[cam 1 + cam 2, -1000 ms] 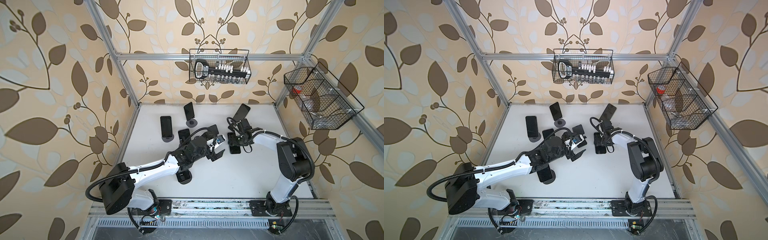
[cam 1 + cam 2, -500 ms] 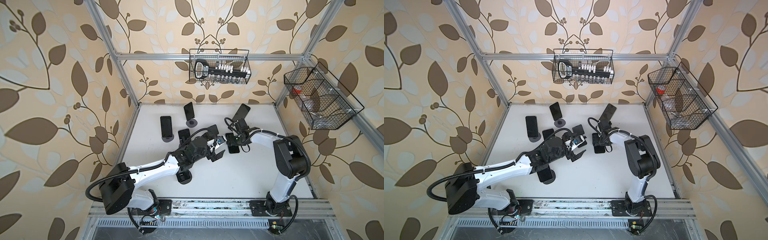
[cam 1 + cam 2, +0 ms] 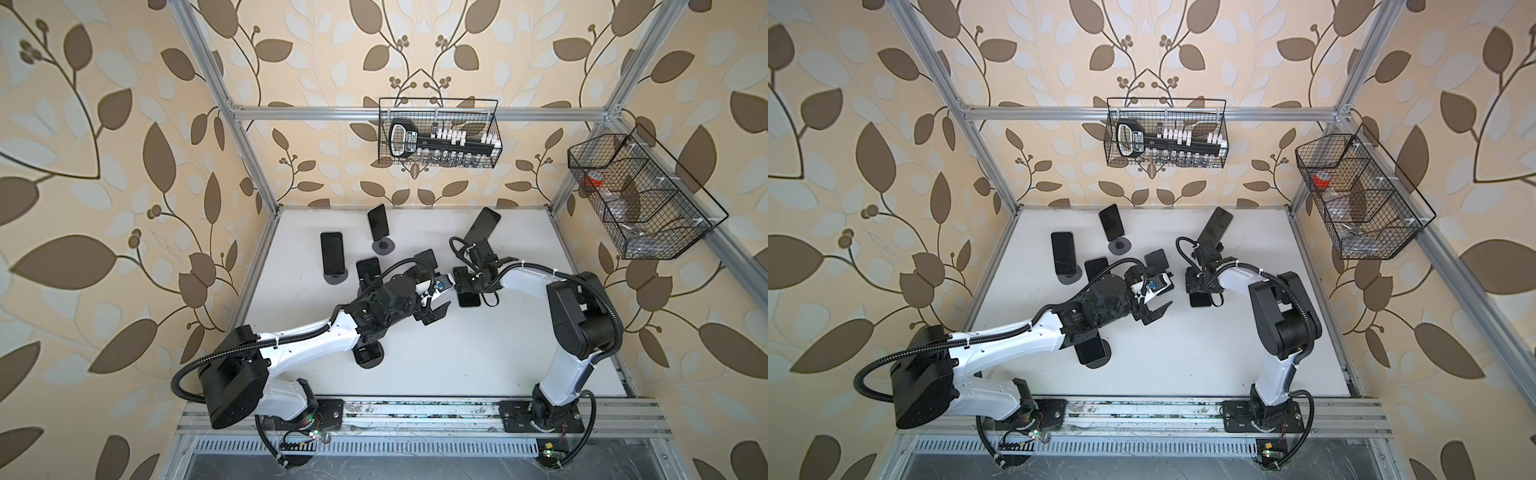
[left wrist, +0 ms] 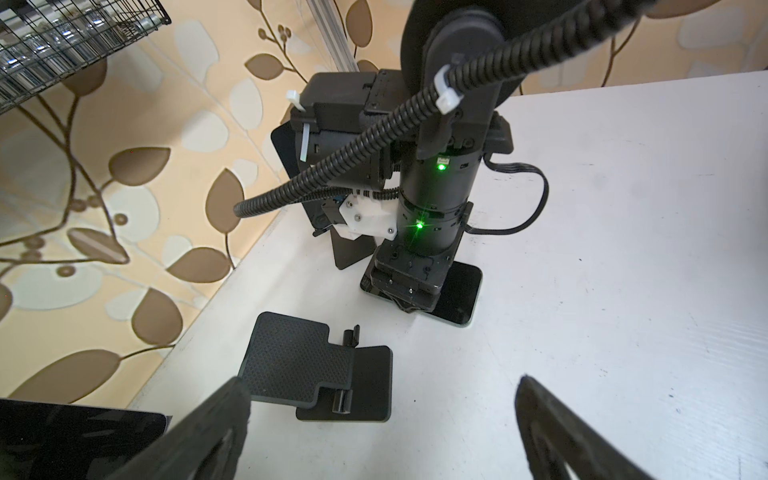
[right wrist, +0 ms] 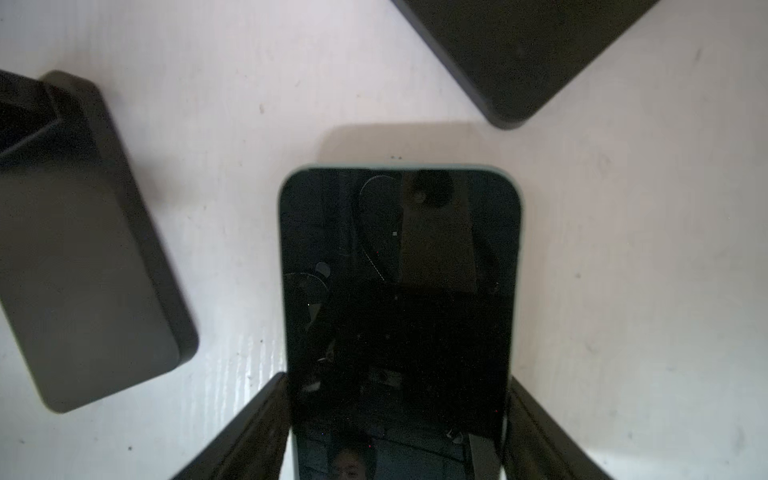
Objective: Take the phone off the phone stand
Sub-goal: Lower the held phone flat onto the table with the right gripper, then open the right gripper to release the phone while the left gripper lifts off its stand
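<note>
- The phone [image 5: 399,311] lies flat, screen up, on the white table [image 5: 623,249], just right of centre in both top views.
- The right gripper [image 5: 398,378] flanks its long edges; whether it pinches them, I cannot tell.
- The left gripper [image 4: 381,381] gapes wide, holding nothing, near a folded stand [image 4: 299,361].

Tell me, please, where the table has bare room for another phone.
The widest bare patch of table lies in front, between the near stand, the right arm and the front rail. A smaller one is the back right corner. Crowded: back left, with phones on stands, and the centre, where the left arm nears the right.
</note>
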Controlling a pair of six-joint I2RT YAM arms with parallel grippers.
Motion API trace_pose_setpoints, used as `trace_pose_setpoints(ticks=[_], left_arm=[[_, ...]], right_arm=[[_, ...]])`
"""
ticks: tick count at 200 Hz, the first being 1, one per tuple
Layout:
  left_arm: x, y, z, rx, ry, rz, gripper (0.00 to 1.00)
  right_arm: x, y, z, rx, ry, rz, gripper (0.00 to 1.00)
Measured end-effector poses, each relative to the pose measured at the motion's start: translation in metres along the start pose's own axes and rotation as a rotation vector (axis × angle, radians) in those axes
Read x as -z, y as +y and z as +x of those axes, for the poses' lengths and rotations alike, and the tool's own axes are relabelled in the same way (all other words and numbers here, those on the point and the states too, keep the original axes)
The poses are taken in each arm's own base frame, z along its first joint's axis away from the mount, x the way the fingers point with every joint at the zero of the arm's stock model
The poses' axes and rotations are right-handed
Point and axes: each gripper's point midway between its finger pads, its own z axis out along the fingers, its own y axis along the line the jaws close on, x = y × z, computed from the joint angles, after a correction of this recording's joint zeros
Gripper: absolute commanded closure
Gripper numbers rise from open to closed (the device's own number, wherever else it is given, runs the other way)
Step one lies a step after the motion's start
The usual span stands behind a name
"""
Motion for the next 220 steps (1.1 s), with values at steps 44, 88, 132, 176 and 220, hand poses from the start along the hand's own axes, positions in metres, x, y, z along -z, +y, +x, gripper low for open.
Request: trace_pose_setpoints(ticks=[44, 88, 132, 176, 220], left_arm=[[0.0, -0.003, -0.001, -0.011, 0.002, 0.001, 0.01], [0.0, -0.005, -0.001, -0.016, 0.004, -0.003, 0.01], [0.001, -0.011, -0.004, -0.033, -0.002, 0.01, 0.01], [-0.002, -0.016, -0.002, -0.047, 0.005, 0.018, 0.01], [-0.007, -0.015, 0.006, -0.05, 0.031, 0.005, 0.01]], right_arm=[[0.002, -0.004, 0.005, -0.032, -0.006, 0.015, 0.26], [0.003, -0.006, 0.006, -0.057, -0.015, 0.017, 0.22], [0.003, -0.005, 0.005, -0.066, -0.02, 0.017, 0.11], [0.007, -0.006, 0.008, -0.066, -0.008, 0.018, 0.09], [0.027, -0.004, -0.002, -0.068, -0.046, 0.005, 0.08]])
